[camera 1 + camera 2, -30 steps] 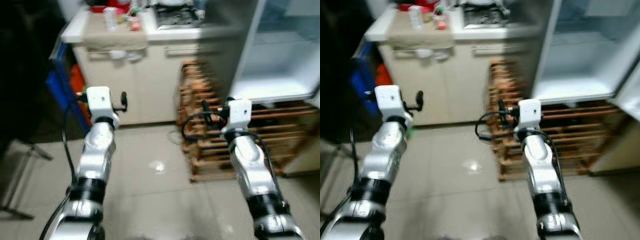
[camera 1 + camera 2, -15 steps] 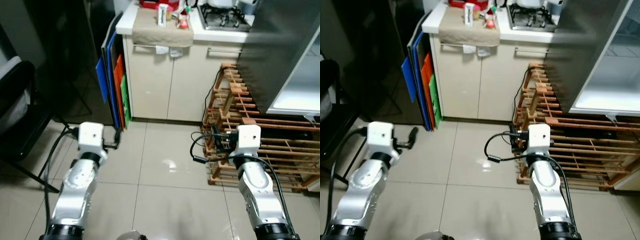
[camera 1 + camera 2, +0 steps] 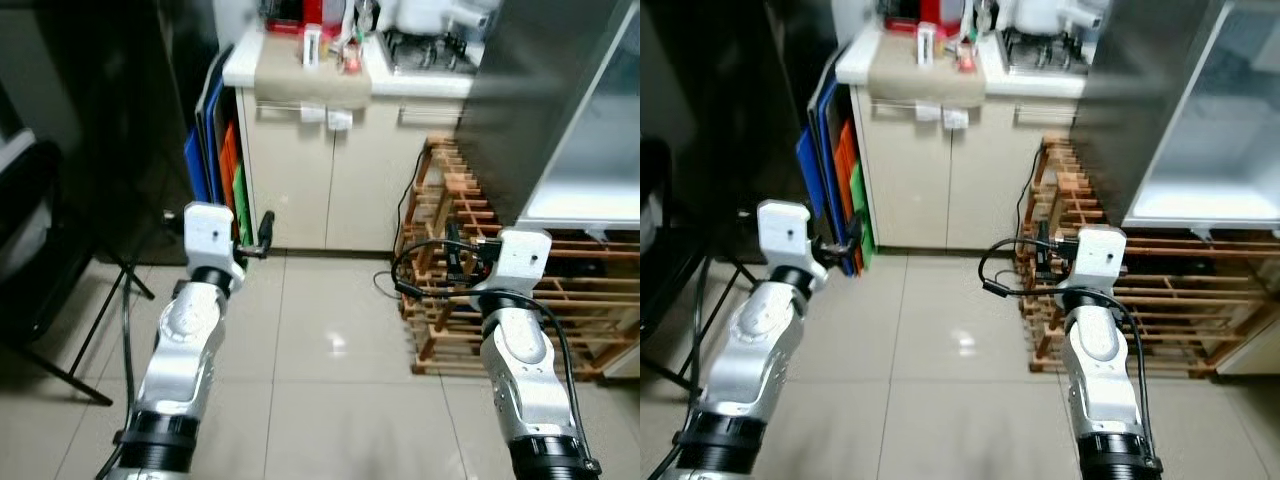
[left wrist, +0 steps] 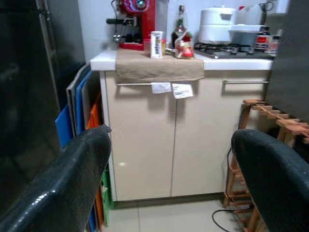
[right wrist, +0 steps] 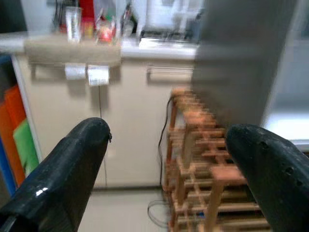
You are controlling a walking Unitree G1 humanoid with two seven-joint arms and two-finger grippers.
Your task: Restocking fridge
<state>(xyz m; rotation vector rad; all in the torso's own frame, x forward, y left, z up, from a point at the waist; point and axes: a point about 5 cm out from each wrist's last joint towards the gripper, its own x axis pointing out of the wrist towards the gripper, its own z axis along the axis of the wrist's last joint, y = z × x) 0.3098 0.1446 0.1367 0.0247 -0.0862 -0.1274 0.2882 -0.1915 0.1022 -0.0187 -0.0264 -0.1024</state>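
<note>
Here the fridge stands at the right of the scene, its tall axis upright, its open white compartment facing the robot's side and its dark side wall facing the counter. The bright shelf floor inside looks bare as far as can be told. Just below and in front of the fridge sits a wooden rack of slats, reaching out over the tiled floor, with a black cable looping beside it.

The right gripper is held level in front of the rack, its two black fingers spread wide with nothing between them; beyond them the rack and the grey side wall of the fridge show, blurred. The left gripper is raised toward the cream cabinet, fingers likewise wide apart and empty.

On the counter's left end lies a brown cloth draped over the front edge, with a small white carton and a red-labelled bottle standing on it, a red coffee machine behind, and a white pot on the hob. Two paper tags hang from the cabinet rail. Blue, orange and green boards lean against the cabinet's left side.
</note>
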